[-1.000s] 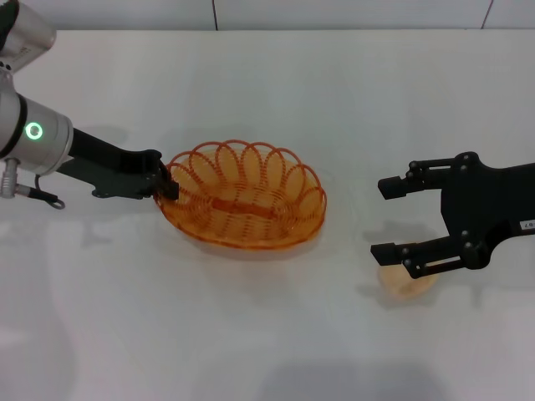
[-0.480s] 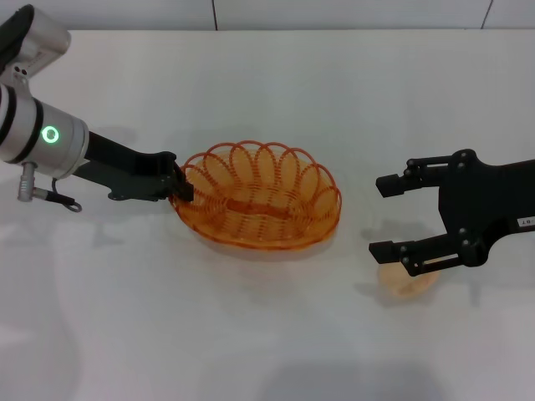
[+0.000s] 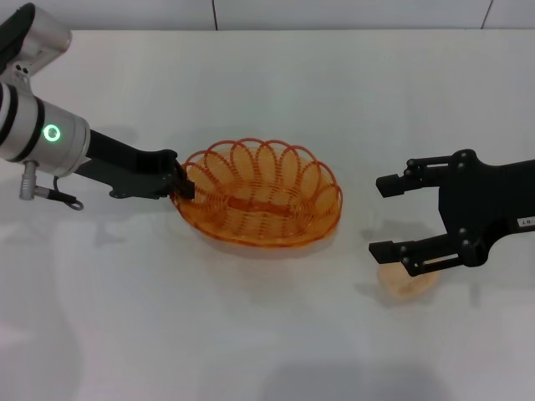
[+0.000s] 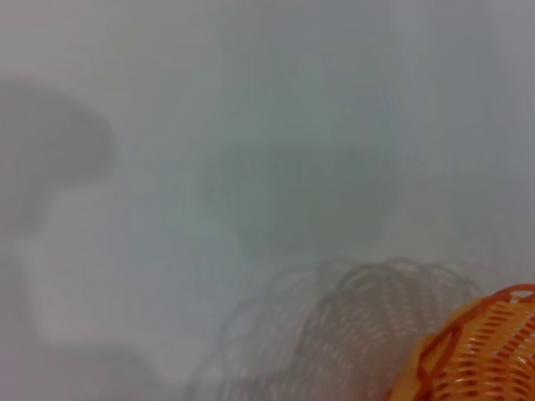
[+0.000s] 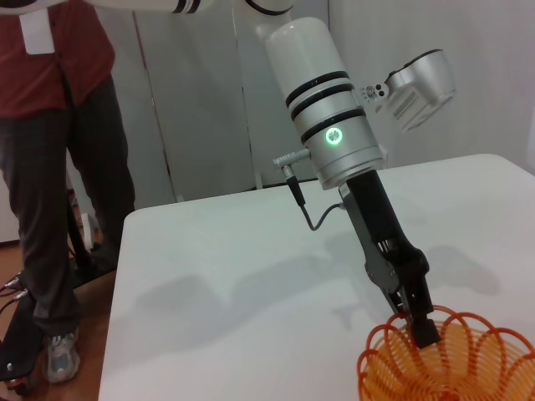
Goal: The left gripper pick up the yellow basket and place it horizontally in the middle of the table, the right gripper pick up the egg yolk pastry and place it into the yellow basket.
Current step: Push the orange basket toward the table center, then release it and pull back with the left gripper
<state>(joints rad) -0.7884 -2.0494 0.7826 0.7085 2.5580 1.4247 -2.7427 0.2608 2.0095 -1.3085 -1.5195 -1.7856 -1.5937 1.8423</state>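
The yellow basket (image 3: 261, 197), an oval orange-yellow wire basket with a looped rim, sits near the middle of the white table (image 3: 251, 334). My left gripper (image 3: 181, 181) is shut on the basket's left rim. The right wrist view shows this grip on the basket (image 5: 451, 359) by the left gripper (image 5: 422, 327). A corner of the basket (image 4: 485, 351) shows in the left wrist view. My right gripper (image 3: 386, 219) is open, hovering at the right, well above the egg yolk pastry (image 3: 408, 281), a pale tan bun partly hidden under its lower finger.
A person in a red top and dark trousers (image 5: 58, 167) stands beyond the table's left edge in the right wrist view. White table surface lies in front of the basket and between the basket and the pastry.
The left gripper has slid the basket to the right, toward the table's middle, then nearly stopped. The right gripper and the pastry have not moved.
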